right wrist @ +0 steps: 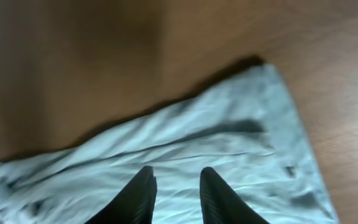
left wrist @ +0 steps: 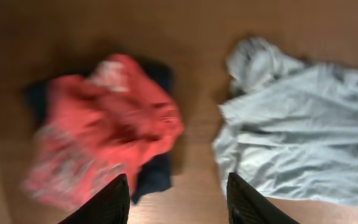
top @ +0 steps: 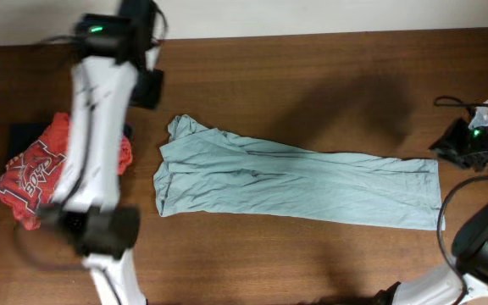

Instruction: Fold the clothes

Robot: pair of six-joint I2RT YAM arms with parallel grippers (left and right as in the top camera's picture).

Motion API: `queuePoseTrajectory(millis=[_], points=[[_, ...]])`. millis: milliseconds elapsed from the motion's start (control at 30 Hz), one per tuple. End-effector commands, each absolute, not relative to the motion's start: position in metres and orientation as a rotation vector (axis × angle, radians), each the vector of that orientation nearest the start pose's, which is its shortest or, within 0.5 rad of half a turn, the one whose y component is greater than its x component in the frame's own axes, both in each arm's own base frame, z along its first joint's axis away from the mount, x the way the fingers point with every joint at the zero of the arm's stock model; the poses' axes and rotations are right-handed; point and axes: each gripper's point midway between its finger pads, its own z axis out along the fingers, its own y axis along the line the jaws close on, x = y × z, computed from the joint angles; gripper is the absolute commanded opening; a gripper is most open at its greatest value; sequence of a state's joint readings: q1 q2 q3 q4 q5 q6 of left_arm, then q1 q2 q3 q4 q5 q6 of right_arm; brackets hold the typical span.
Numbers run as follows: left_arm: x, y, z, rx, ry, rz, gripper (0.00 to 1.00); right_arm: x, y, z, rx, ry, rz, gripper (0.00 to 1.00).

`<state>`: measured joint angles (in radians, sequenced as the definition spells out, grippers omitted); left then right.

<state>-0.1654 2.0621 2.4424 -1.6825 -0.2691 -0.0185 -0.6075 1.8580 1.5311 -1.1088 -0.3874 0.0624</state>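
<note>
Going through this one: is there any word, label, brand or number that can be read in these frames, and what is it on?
red shirt: white lettering, tilted and crumpled in the overhead view, blurred in the left wrist view; not readable.
pale grey-teal T-shirt: no print visible.
No other text visible.

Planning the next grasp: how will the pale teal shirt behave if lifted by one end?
Probably floppy: the teal shirt lies flat with soft creases, so it should drape. Likely light; the fabric looks thin. Pushed, it may bunch like its rumpled end.
</note>
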Motion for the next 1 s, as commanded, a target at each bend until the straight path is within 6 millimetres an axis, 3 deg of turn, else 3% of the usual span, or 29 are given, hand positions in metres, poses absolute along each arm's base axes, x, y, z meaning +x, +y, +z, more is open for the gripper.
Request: queuePoseTrajectory(millis=[0,67,200,267,333,433,467,500,567,633,700,767,833,933,967], points=[[0.376,0.018,0.35,-0.108,2.579,0.41,0.5,0.357,-0.147,0.199,0.673,2.527,0.52,0.3],[0.358,0.026,0.379,-0.165,2.489,0.383,0.5,0.351,-0.14,0.228,0.628,2.47,0.488,0.33],[0.326,0.027,0.418,-0.186,2.368,0.315,0.51,0.335,-0.114,0.287,0.489,2.333,0.493,0.43],[0.312,0.026,0.436,-0.188,2.306,0.278,0.55,0.326,-0.098,0.313,0.415,2.266,0.516,0.53],[0.302,0.027,0.452,-0.198,2.24,0.26,0.57,0.314,-0.086,0.334,0.367,2.216,0.502,0.69],[0.293,0.026,0.477,-0.206,2.135,0.22,0.64,0.293,-0.074,0.36,0.323,2.155,0.434,0.77],[0.294,0.022,0.48,-0.196,2.122,0.193,0.72,0.288,-0.073,0.363,0.325,2.148,0.412,0.82],[0.297,0.017,0.48,-0.179,2.124,0.163,0.95,0.284,-0.075,0.364,0.353,2.148,0.388,0.83],[0.31,0.004,0.467,-0.109,2.173,0.108,0.99,0.279,-0.085,0.358,0.424,2.171,0.318,0.87],[0.329,-0.018,0.439,0.023,2.268,0.016,0.99,0.279,-0.1,0.344,0.495,2.213,0.25,0.9],[0.35,-0.041,0.4,0.141,2.382,-0.091,0.99,0.283,-0.109,0.327,0.553,2.259,0.246,0.92],[0.367,-0.05,0.359,0.175,2.498,-0.142,0.99,0.291,-0.116,0.308,0.579,2.318,0.263,0.94],[0.382,-0.052,0.316,0.177,2.613,-0.146,0.98,0.299,-0.123,0.286,0.59,2.392,0.291,0.99],[0.399,-0.056,0.249,0.182,2.775,-0.152,0.96,0.304,-0.138,0.241,0.643,2.528,0.35,0.99],[0.401,-0.056,0.238,0.182,2.8,-0.152,0.96,0.304,-0.143,0.23,0.674,2.556,0.362,0.99]])
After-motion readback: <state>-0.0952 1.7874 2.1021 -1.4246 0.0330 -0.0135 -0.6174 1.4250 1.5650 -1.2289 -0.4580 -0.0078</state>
